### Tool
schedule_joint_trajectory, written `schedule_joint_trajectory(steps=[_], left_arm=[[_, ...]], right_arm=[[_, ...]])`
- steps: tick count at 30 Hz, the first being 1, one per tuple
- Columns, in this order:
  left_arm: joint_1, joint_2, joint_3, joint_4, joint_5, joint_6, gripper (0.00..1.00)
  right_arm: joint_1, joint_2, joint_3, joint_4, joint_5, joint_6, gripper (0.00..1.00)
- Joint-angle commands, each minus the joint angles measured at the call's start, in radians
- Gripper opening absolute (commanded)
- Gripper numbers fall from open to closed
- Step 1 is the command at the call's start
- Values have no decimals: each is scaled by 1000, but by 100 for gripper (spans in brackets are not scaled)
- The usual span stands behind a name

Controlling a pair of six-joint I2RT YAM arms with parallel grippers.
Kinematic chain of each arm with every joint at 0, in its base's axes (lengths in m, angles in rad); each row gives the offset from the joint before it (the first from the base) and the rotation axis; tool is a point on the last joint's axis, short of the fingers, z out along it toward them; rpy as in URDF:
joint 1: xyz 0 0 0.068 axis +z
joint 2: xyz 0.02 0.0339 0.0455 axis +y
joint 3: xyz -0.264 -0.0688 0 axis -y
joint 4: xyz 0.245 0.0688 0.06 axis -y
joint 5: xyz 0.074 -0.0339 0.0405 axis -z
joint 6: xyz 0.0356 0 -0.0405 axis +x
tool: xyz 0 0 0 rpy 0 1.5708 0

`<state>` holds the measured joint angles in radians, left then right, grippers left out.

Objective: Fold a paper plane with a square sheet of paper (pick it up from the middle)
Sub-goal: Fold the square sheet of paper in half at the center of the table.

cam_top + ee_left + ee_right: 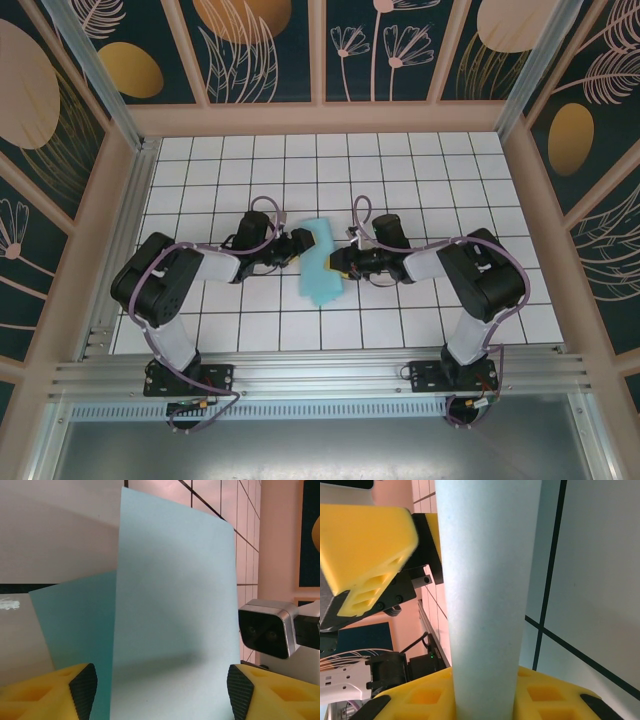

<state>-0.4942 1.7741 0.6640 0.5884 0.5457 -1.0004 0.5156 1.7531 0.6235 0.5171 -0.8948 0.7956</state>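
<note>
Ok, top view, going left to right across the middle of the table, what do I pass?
Left arm → left gripper → folded teal paper → right gripper → right arm.

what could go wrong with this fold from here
1. The teal paper sheet bulges in a soft roll at the right gripper rather than lying flat, so pressing now could set a crooked crease.
2. The left gripper is open, with the raised flap loose between its fingers, so the flap may spring open.
</note>
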Motion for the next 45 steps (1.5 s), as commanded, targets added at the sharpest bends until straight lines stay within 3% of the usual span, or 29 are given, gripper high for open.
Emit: schedule_joint_trajectory(steps=[1, 11, 16, 23, 27, 37, 45], left_arm=[[-3, 7, -13, 58, 34, -5, 71], [5, 17, -74, 259, 90, -89, 45], [10, 4, -85, 256, 76, -77, 37], [9, 19, -72, 218, 64, -52, 14], [9, 19, -49, 119, 36, 7, 2], [-23, 4, -10, -10, -18, 58, 0], [-69, -8, -14, 19, -64, -1, 0]], right_arm=[[-6, -25, -14, 61, -44, 21, 29], [-21, -18, -36, 89, -43, 44, 29], [-28, -15, -42, 93, -41, 47, 29], [-28, -12, -43, 83, -33, 45, 29], [-31, -24, -41, 32, 5, 11, 40], [-32, -112, -6, -224, 202, -147, 74], [-34, -189, 100, -510, 407, -337, 74]])
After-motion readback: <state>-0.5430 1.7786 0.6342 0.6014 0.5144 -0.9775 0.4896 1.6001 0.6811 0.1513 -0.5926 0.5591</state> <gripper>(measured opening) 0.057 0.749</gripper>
